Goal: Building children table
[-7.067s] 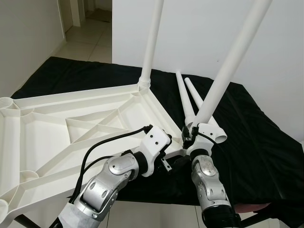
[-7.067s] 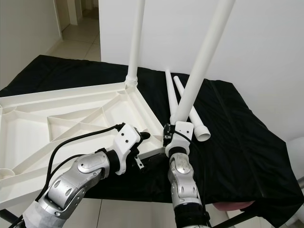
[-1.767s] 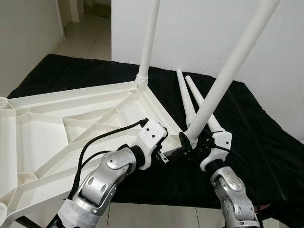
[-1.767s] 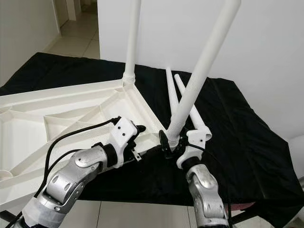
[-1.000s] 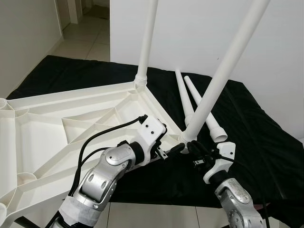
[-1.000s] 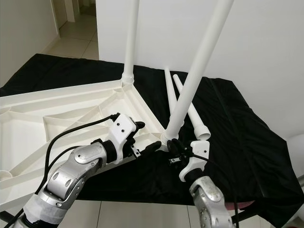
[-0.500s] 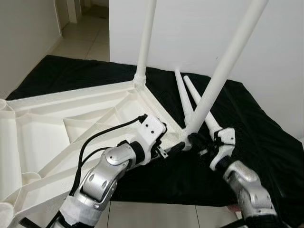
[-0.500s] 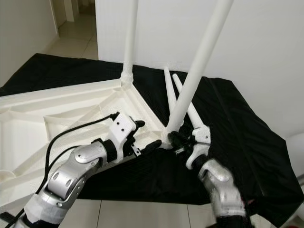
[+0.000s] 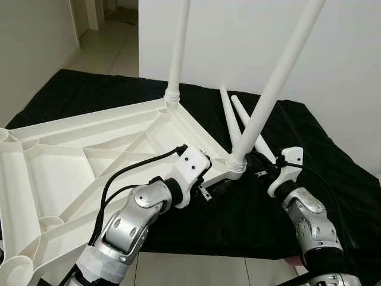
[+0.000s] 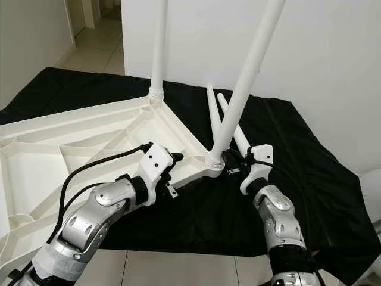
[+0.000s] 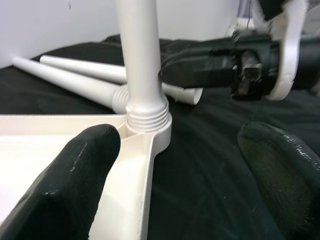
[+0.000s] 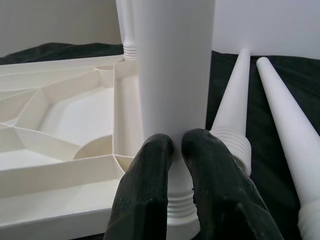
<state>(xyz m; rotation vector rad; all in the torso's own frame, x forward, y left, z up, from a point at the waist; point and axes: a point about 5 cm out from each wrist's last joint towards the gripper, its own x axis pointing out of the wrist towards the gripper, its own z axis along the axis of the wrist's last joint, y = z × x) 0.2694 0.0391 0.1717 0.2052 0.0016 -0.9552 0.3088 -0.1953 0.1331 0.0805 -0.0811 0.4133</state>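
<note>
The white table top [image 9: 71,179] lies upside down on a black cloth. One white leg [image 9: 177,47] stands in the far corner. A second leg [image 9: 271,95] leans in the near corner socket [image 11: 148,124]. My right gripper [image 9: 255,164] is shut, and its fingertips [image 12: 162,150] rest against the base of that second leg. Below the same corner, at the table top's edge, my left gripper [image 9: 219,187] is open; its fingers [image 11: 75,185] stand on either side of the socket, a little short of it. Two loose legs [image 9: 230,116] lie on the cloth behind.
The black cloth [image 9: 333,179] covers a low surface that ends just before my arms. A white wall [image 9: 357,59] rises behind it. A tiled floor and doorway [image 9: 113,24] show at the back left. A black cable [image 9: 128,179] runs along my left arm.
The near leg now sits more upright in the corner socket. My right gripper has risen to the right side of the leg's base. The left gripper has stayed by the corner.
</note>
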